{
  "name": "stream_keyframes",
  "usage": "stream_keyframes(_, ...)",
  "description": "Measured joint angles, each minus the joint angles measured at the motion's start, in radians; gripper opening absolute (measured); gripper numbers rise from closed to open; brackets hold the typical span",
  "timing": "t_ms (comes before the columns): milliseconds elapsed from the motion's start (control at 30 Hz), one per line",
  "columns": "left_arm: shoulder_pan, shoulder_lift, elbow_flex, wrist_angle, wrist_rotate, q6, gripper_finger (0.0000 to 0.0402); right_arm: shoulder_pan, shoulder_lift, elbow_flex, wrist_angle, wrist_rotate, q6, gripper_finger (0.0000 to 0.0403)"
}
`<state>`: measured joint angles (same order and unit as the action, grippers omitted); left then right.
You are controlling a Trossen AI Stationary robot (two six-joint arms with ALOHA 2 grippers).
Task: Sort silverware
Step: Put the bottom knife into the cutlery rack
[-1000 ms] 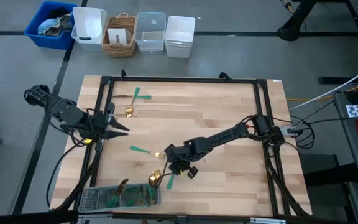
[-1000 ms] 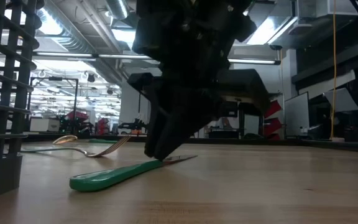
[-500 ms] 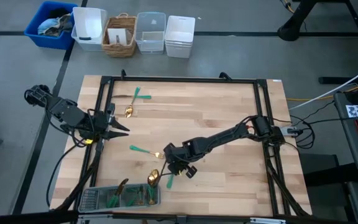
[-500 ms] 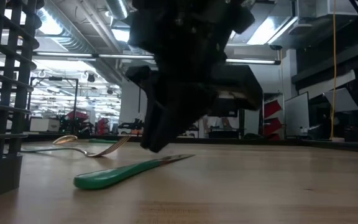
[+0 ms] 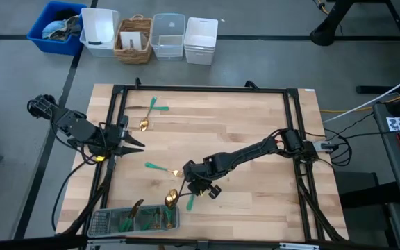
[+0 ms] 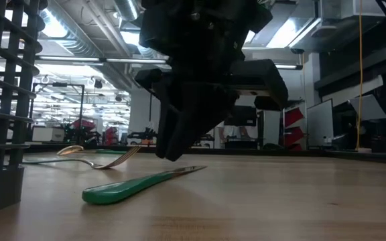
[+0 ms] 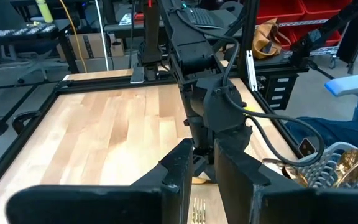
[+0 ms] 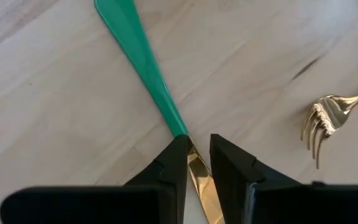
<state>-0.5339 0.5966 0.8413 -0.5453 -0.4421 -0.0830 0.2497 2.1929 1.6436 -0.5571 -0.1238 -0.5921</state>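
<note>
Silverware piece on the desk (image 5: pixel 242 125): a knife (image 8: pixel 146 62) lies flat below the right gripper (image 8: pixel 194 163)'s narrow jaws, which hover above its gold blade, apparently for pickup. Left gripper (image 5: pixel 134 145) waits, narrow, holding nothing.

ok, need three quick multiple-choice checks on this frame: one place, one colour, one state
1. The right gripper is over:
A. the fork's tines
B. the join of the knife's handle and blade
C. the mesh tray

2. The knife's handle is:
A. green
B. red
C. black

3. The knife is:
A. standing in the tray
B. lifted clear of the table
C. lying flat on the table

Answers:
1 B, the right wrist view shows the gold blade starting right at the gripper.
2 A, green in both the wrist and low views.
3 C, the low view shows its whole length resting on the wood.

The left gripper waits at the table's left edge.
</note>
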Motion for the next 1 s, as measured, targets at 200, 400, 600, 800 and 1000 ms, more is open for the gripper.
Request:
stream_keyframes(200,0.0,0.003,0.0,0.002,0.0,-0.001,0.0059,0.009,0.0,0.0,0.002,0.0,-0.062,0.0072)
stream_keyframes(400,0.0,0.003,0.0,0.002,0.0,0.001,0.0059,0.02,0.0,0.0,0.011,0.02,-0.096,0.0072)
stream_keyframes(600,0.0,0.003,0.0,0.002,0.0,0.001,0.0059,0.019,0.0,-0.009,0.014,0.044,-0.098,0.0072)
stream_keyframes(800,0.0,0.003,0.0,0.002,0.0,0.001,0.0059,0.019,0.001,-0.038,0.029,0.045,-0.125,0.0072)
stream_keyframes(1000,0.0,0.003,0.0,0.003,0.0,0.001,0.0059,0.019,0.002,-0.038,0.047,0.045,-0.125,0.0072)
